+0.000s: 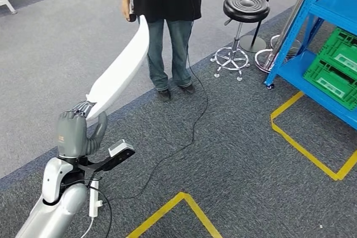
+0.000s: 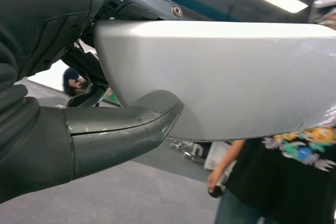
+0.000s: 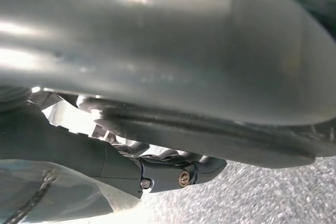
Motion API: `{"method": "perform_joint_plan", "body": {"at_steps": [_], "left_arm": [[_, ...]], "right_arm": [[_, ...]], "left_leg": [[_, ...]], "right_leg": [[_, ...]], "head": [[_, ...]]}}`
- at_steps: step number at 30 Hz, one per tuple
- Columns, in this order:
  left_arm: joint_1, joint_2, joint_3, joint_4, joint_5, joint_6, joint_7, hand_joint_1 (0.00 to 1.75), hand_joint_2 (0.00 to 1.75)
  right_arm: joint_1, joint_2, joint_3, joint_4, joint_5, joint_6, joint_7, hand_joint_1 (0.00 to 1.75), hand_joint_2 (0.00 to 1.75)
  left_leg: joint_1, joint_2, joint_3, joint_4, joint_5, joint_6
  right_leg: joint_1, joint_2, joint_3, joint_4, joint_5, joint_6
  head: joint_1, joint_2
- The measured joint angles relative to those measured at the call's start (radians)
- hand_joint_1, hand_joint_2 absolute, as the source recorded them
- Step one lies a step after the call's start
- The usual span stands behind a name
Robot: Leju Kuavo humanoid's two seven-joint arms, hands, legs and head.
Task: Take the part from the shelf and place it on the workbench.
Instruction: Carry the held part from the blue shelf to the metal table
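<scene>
Carrying the long white part away from the shelf

The left hand (image 1: 76, 132) is clamping one end of the white part (image 1: 122, 68), angling it up and forward, likely to clear the floor; the right hand's (image 3: 166, 174) grasp cannot be told. A person (image 1: 168, 26) is standing ahead, to the left of the black stool.

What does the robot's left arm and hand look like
The left arm is smooth silver with a white shell near the wrist. The left hand is grey with a ribbed cover and thick grey thumb. A black camera bracket and white cable sit at the wrist.

Right hand (image 3: 166, 174) blurred, grip unclear
</scene>
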Motion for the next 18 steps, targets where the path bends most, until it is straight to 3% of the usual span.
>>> {"method": "perform_joint_plan", "body": {"at_steps": [1, 3, 5, 7, 9, 10, 11, 12, 14, 16, 18], "left_arm": [[-0.002, -0.001, -0.001, 0.001, 0.0, 0.0, 0.0, 1.75, 1.75], [-0.002, -0.003, -0.001, 0.002, 0.001, 0.0, 0.0, 1.75, 1.75], [-0.005, -0.004, -0.002, 0.003, 0.001, 0.001, 0.0, 1.75, 1.75], [-0.008, -0.008, -0.002, 0.004, 0.001, 0.001, 0.0, 1.75, 1.75], [-0.008, -0.01, -0.004, 0.007, 0.001, 0.0, 0.0, 1.75, 1.75], [-0.007, -0.011, -0.004, 0.009, 0.001, 0.0, 0.0, 1.75, 1.75], [-0.007, -0.011, -0.005, 0.01, 0.001, 0.0, 0.0, 1.75, 1.75], [-0.007, -0.012, -0.005, 0.011, 0.001, 0.0, 0.0, 1.75, 1.75], [-0.009, -0.014, -0.005, 0.012, 0.001, 0.0, 0.0, 1.75, 1.75], [-0.011, -0.016, -0.006, 0.012, 0.001, 0.0, 0.0, 1.75, 1.75], [-0.01, -0.016, -0.007, 0.013, 0.001, 0.0, 0.0, 1.75, 1.75]], "right_arm": [[0.0, 0.0, 0.0, 0.0, 0.0, -0.003, 0.0, 0.0, 0.0], [-0.001, 0.001, 0.0, 0.0, 0.002, -0.01, 0.0, 0.0, 0.0], [-0.002, 0.001, 0.0, 0.0, 0.003, -0.013, -0.001, 0.0, 0.0], [-0.003, 0.001, 0.0, -0.001, 0.003, -0.014, -0.003, 0.0, 0.0], [-0.005, 0.002, 0.0, -0.001, 0.003, -0.016, -0.003, 0.0, 0.0], [-0.007, 0.002, 0.0, -0.001, 0.004, -0.018, -0.003, 0.0, 0.0], [-0.009, 0.003, 0.0, -0.001, 0.004, -0.021, -0.002, 0.0, 0.0], [-0.011, 0.003, 0.0, -0.002, 0.005, -0.023, -0.002, 0.0, 0.0], [-0.012, 0.004, 0.0, -0.002, 0.006, -0.026, -0.001, 0.0, 0.0], [-0.014, 0.005, 0.0, -0.002, 0.006, -0.028, 0.0, 0.0, 0.0], [-0.017, 0.008, 0.0, -0.002, 0.006, -0.029, 0.001, 0.0, 0.0]], "left_leg": [[-0.005, 0.004, 0.001, -0.008, -0.005, 0.008], [-0.003, -0.021, -0.002, -0.013, -0.003, 0.022], [0.001, -0.045, 0.0, -0.019, 0.001, 0.034], [0.003, -0.069, 0.001, -0.021, 0.002, 0.043], [-0.001, -0.097, 0.001, -0.02, 0.002, 0.046], [-0.002, -0.112, 0.002, -0.02, 0.002, 0.047], [-0.004, -0.128, 0.003, -0.019, 0.002, 0.047], [-0.005, -0.143, 0.005, -0.019, 0.002, 0.047], [-0.005, -0.171, 0.004, -0.017, 0.002, 0.044], [0.0, -0.194, -0.004, -0.015, 0.005, 0.035], [0.005, -0.21, -0.01, -0.015, 0.008, 0.022]], "right_leg": [[0.003, -0.01, 0.002, -0.001, -0.002, 0.005], [0.003, -0.025, 0.006, -0.002, -0.008, 0.015], [0.0, 0.012, -0.01, 0.036, -0.038, 0.023], [-0.001, 0.068, -0.07, 0.157, -0.096, 0.024], [0.0, 0.087, -0.136, 0.276, -0.131, 0.021], [0.0, 0.09, -0.149, 0.289, -0.122, 0.019], [0.0, 0.093, -0.143, 0.263, -0.093, 0.015], [0.0, 0.104, -0.12, 0.203, -0.05, 0.009], [-0.001, 0.153, -0.064, 0.072, 0.012, -0.002], [-0.001, 0.183, -0.034, 0.013, 0.021, -0.004], [0.0, 0.166, -0.023, -0.001, 0.02, -0.005]], "head": [[0.001, 0.0], [0.002, 0.0], [0.005, 0.0], [0.01, 0.0], [0.012, 0.0], [0.012, 0.0], [0.012, 0.0], [0.012, 0.0], [0.011, 0.0], [0.011, 0.0], [0.012, 0.0]]}}
